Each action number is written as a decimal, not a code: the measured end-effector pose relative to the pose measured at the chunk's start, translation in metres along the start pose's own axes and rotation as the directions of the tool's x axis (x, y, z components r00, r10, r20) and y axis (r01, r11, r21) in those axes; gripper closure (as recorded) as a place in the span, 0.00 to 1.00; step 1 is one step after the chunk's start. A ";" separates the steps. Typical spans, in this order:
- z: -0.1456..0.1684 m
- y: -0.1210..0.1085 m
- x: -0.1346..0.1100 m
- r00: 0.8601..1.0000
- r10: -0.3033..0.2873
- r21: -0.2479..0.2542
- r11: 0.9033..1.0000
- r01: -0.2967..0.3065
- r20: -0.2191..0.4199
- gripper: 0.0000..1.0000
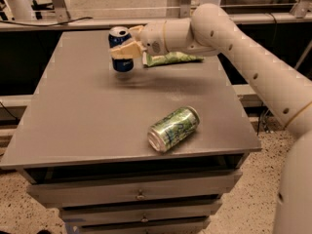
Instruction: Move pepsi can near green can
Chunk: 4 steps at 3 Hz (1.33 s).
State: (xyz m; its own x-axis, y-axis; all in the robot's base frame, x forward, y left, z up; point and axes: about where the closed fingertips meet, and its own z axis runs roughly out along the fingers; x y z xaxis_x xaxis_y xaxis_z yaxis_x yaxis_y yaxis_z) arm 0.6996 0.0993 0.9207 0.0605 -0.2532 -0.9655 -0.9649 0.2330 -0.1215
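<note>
Item, L to R: pepsi can (pixel 121 50) upright, clamped in gripper (pixel 127 49) nr far edge of table (pixel 73 126), seemingly off surface; chip bag (pixel 171 58) just right; green can (pixel 174 128) on side nr front-right corner, well apart; step: carry phase, next: travel fwd-right, set down beside it w/o nudging.

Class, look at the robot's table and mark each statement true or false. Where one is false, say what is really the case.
1. The gripper holds the pepsi can upright. True.
2. The green can stands upright. False: it lies on its side near the front edge of the table.
3. A chip bag lies at the far side of the table, next to the gripper. True.
4. The pepsi can touches the green can. False: they are well apart. The pepsi can is at the far left and the green can is near the front right.
</note>
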 end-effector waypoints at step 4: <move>-0.160 0.014 0.047 0.989 0.142 0.262 0.957 -0.125 -0.045 1.00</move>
State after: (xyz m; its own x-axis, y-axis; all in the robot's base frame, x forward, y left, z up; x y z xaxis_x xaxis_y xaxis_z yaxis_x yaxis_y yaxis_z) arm 0.6476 -0.0593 0.9101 -0.0888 -0.2600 -0.9615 -0.8637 0.5010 -0.0557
